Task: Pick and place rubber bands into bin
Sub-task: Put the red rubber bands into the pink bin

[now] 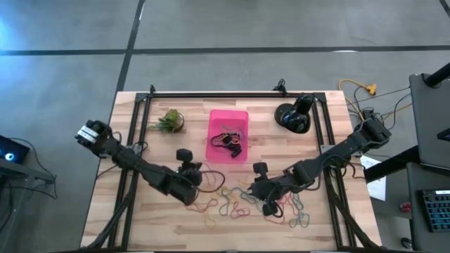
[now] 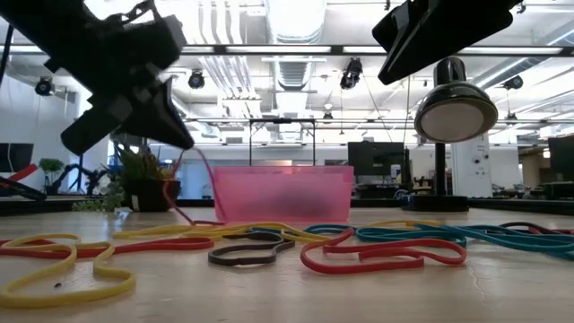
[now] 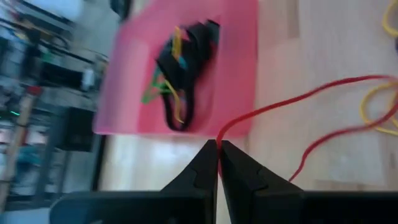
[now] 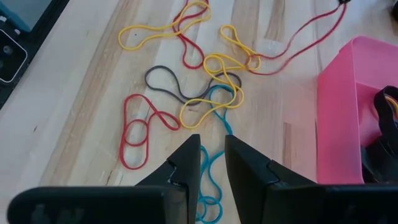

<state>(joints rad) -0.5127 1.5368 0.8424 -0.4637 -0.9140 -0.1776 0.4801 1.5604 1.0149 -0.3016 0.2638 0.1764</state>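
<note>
Left gripper (image 3: 218,148) pinches red band (image 3: 292,106) beside pink bin (image 3: 242,74).

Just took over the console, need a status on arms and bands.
Left gripper shut on red rubber band, near pink bin. Right gripper open above teal band. Nothing blocking the bin.

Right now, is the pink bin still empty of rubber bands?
No, the pink bin already holds a tangle of black, yellow and green rubber bands on its floor.
</note>
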